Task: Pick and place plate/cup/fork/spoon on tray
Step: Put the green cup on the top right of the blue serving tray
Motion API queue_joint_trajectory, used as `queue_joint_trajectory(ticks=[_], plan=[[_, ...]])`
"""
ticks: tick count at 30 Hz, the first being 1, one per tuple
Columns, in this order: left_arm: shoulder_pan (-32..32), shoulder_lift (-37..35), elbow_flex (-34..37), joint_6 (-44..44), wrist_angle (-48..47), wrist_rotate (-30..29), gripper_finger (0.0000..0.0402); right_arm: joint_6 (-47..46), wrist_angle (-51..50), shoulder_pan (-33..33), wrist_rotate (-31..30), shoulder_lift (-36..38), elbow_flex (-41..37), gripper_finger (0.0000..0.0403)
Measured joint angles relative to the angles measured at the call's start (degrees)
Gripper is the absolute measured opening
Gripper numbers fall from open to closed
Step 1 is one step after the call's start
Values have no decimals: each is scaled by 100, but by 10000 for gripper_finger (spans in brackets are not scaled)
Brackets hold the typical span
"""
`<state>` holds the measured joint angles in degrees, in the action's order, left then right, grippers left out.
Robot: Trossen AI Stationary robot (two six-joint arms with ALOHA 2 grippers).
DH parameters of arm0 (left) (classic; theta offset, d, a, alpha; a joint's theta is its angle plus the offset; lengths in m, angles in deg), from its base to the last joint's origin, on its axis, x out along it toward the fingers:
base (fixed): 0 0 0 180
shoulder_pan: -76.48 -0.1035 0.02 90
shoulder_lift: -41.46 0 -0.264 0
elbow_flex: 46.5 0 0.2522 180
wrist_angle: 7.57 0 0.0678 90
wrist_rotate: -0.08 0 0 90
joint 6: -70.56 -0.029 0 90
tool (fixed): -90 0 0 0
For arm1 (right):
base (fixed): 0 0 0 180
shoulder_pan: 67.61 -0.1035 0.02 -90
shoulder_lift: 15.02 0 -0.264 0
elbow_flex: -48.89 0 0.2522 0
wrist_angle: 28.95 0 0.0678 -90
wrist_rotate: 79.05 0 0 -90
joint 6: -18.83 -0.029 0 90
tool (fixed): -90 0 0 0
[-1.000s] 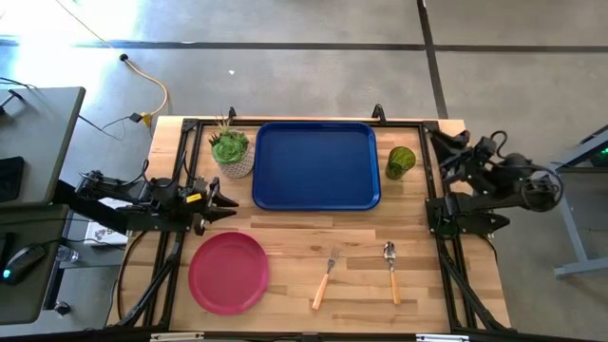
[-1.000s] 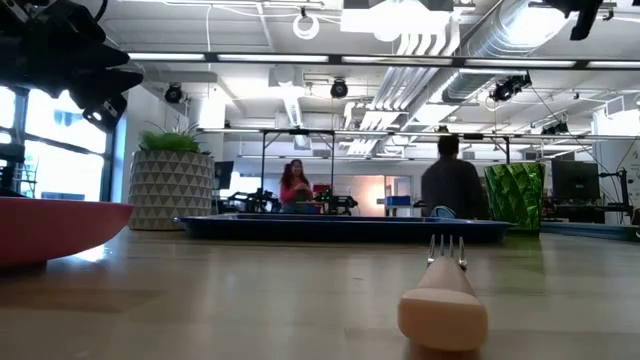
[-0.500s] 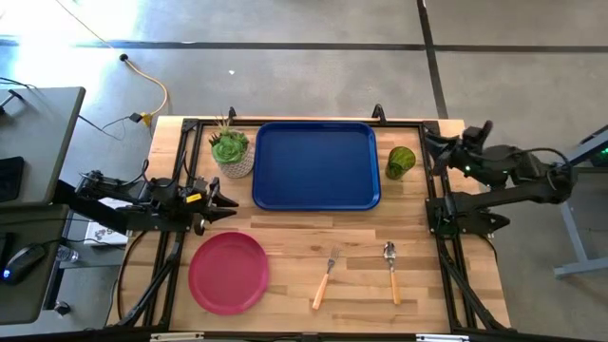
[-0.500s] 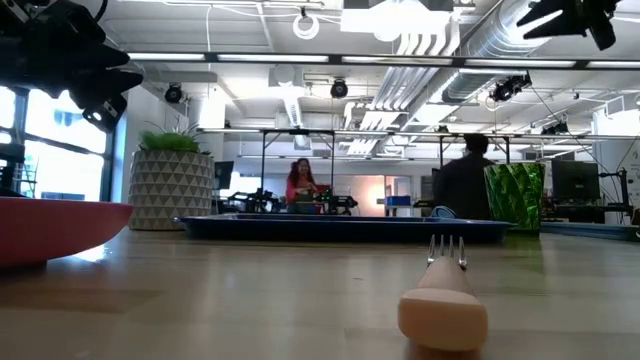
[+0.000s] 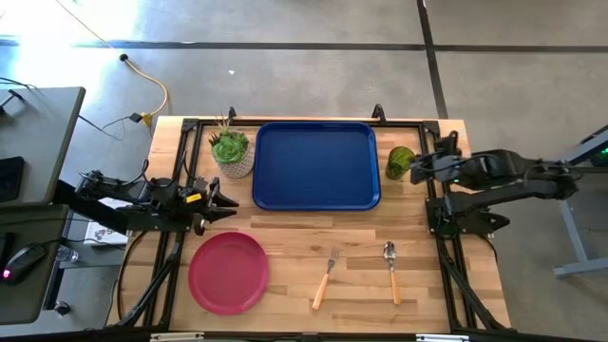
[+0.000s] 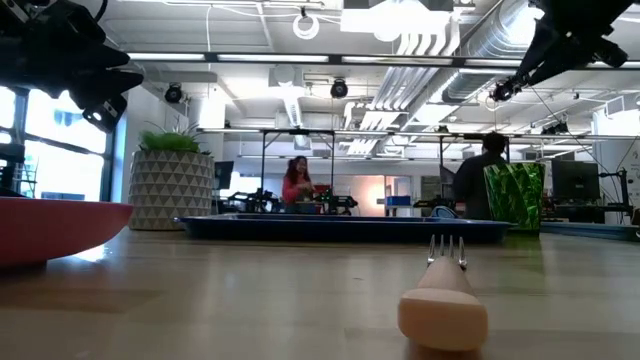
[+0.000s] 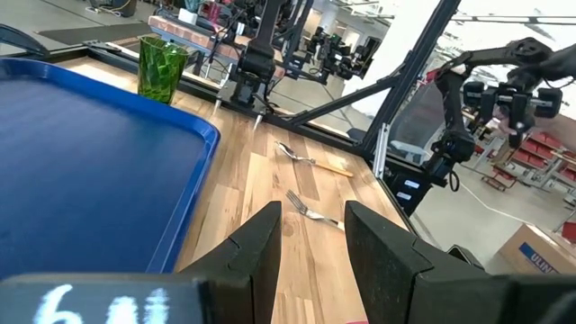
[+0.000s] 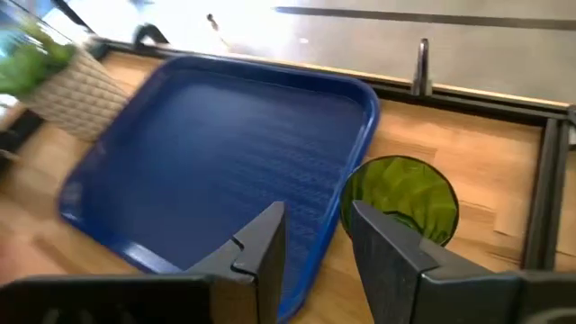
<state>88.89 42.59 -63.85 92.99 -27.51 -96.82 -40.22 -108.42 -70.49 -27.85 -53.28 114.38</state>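
The dark blue tray (image 5: 316,164) lies at the table's far middle. The green cup (image 5: 399,161) stands upright just right of it. The pink-red plate (image 5: 228,272) lies near left, with the fork (image 5: 325,278) and the spoon (image 5: 391,271) flat on the wood to its right. My right gripper (image 5: 418,169) is open and empty, just right of the cup and above it; in the right wrist view the cup (image 8: 400,198) shows beyond the gripper (image 8: 319,238). My left gripper (image 5: 223,199) is open and empty at the table's left, beside the tray's left edge.
A white pot with a green succulent (image 5: 231,152) stands left of the tray's far left corner. Black frame rails (image 5: 439,204) run along the table's left and right sides. Bare wood lies between the tray and the cutlery. People show in the room behind (image 6: 297,185).
My right arm has unfolded from its place at the table's right edge, and its gripper has swung toward the table's left and down, up to the green cup. The cup and the other things have stayed where they were.
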Motion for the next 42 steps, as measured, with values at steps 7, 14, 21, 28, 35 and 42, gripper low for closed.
queue_joint_trajectory(ticks=[7,14,21,28,35,42], plan=[[2,0,0,-2,0,0,113,1,225,395,100,-690,-4,118],[0,0,0,-2,-2,2,113,79,387,1320,1046,-1010,-4,121],[2,0,0,-4,-2,4,113,684,485,2135,1841,-1278,-4,157],[2,0,0,-4,-2,4,113,1809,1111,2670,2419,-1743,-4,188],[0,0,0,-2,-2,4,113,1947,1091,3017,2602,-2440,-4,179],[1,0,0,-4,-2,4,113,1947,1075,3226,2841,-2954,-4,160]])
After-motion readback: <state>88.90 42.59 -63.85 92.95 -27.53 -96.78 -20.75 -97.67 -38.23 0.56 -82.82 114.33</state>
